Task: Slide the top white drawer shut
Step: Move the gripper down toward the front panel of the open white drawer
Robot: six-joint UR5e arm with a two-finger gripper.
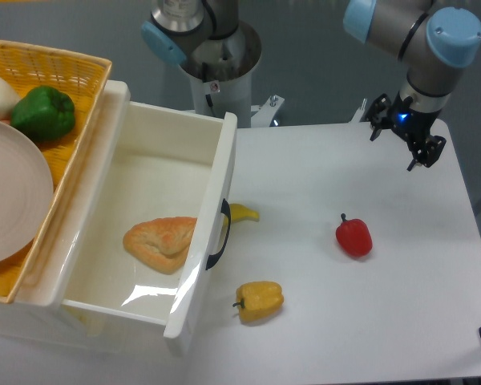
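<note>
The top white drawer [207, 233] stands pulled far out to the right of the cabinet, its dark curved handle [221, 235] on the front panel. Inside it lies a croissant-shaped pastry [160, 242]. My gripper [404, 146] hangs high over the table's far right, well away from the drawer, pointing down. Its dark fingers are small in view and nothing shows between them; whether they are open or shut is unclear.
A yellow wicker basket [72, 64] on the cabinet holds a green pepper [43, 113], a pale plate [8, 192] and a white item. On the table lie a red pepper [353, 237], a yellow pepper [260, 299] and a banana tip [244, 212] beside the drawer front.
</note>
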